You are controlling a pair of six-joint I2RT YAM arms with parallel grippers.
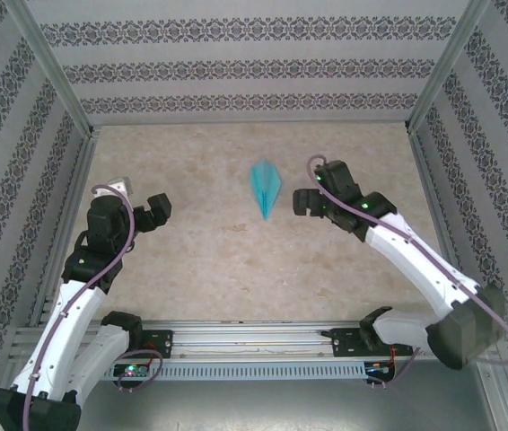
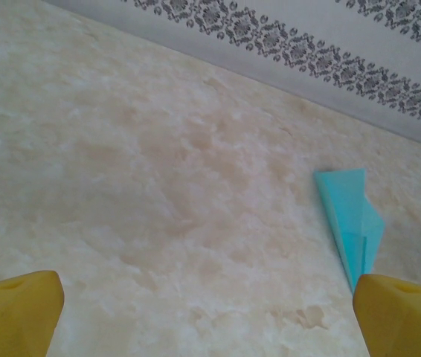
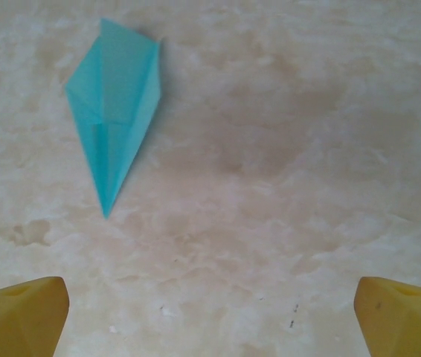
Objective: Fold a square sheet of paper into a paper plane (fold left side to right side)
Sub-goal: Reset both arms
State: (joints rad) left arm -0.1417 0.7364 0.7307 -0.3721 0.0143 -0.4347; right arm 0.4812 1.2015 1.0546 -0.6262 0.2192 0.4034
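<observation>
Beige marbled table (image 1: 191, 260), patterned walls (image 1: 254, 67); paper plane (image 1: 266, 186) lies free, left hand (image 2: 210, 309) and right hand (image 3: 210, 312) wide.

Paper plane (image 2: 353, 216): nose tip hidden behind one of the left fingers (image 2: 404, 316). Both left fingers and right fingers (image 3: 17, 316): cut off at lower picture edge.

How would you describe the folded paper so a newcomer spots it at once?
On the marbled beige table, just left of the right claw, lies the paper plane. It is the one turquoise thing there: a slim flat dart with a centre crease, tip toward the table's near edge.
</observation>
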